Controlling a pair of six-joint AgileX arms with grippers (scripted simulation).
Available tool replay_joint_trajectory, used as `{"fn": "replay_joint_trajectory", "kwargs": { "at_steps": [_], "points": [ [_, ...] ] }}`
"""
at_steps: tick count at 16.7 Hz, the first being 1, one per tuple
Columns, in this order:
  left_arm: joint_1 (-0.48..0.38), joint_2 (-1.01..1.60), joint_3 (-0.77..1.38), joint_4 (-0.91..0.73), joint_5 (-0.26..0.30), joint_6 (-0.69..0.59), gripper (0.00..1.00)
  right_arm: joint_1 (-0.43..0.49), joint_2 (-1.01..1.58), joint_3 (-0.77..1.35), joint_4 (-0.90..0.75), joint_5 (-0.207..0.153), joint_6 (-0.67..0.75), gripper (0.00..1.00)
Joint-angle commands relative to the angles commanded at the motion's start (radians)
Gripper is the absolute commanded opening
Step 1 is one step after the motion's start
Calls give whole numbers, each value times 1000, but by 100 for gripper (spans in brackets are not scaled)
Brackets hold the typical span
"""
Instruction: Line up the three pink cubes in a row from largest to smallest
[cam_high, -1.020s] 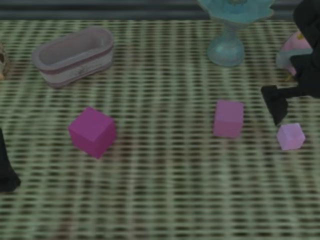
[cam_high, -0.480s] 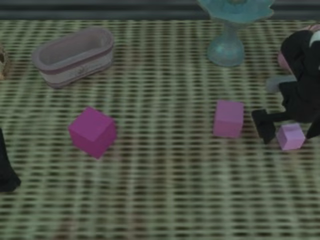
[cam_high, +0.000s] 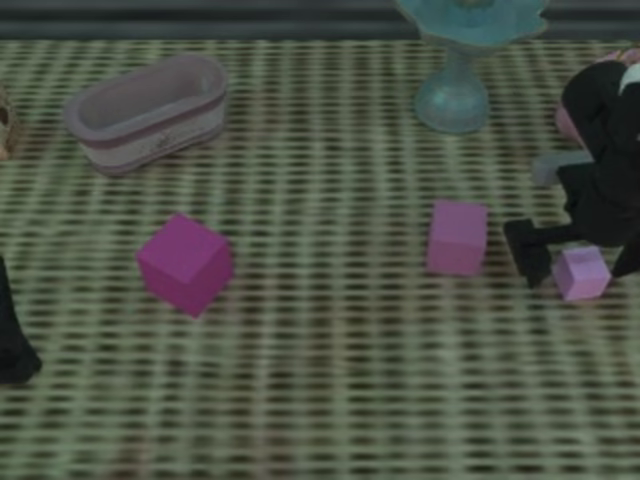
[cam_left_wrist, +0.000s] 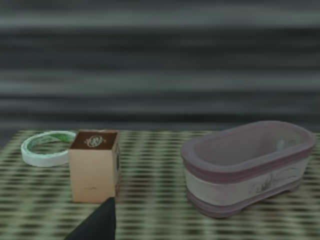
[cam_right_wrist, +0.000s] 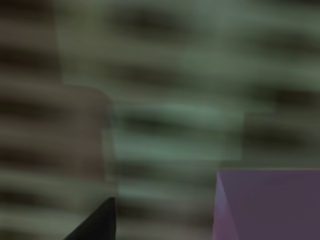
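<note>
The large deep magenta cube (cam_high: 185, 262) sits left of the middle. Right of the middle lies the medium pink cube (cam_high: 457, 237). The small pale lilac-pink cube (cam_high: 581, 273) is near the right edge, and my right gripper (cam_high: 580, 258) is lowered over it, open. One dark finger (cam_high: 528, 252) stands just left of this cube and the other is at the picture's right edge. In the right wrist view the cube (cam_right_wrist: 267, 205) shows apart from one fingertip (cam_right_wrist: 100, 222). My left gripper (cam_high: 12, 345) is parked at the left edge, open.
A pinkish oval tub (cam_high: 150, 108) stands at the back left, a pale blue vase (cam_high: 455, 85) at the back middle. A pink clock (cam_high: 566, 124) peeks out behind my right arm. The left wrist view shows a tan box (cam_left_wrist: 95, 167) and a tape ring (cam_left_wrist: 45, 147).
My right gripper came down and forward over the small cube a second ago, its fingers now on either side. Over the last half second it has barely moved. The cubes have stayed put.
</note>
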Motion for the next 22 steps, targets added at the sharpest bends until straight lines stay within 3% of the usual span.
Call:
{"fn": "replay_joint_trajectory", "kwargs": {
  "at_steps": [10,22],
  "points": [
    [0,0,0,0,0,0,100,0,0,0,0,0,0,2],
    [0,0,0,0,0,0,100,1,-53,46,-57,1,-2,0]
  ]
}}
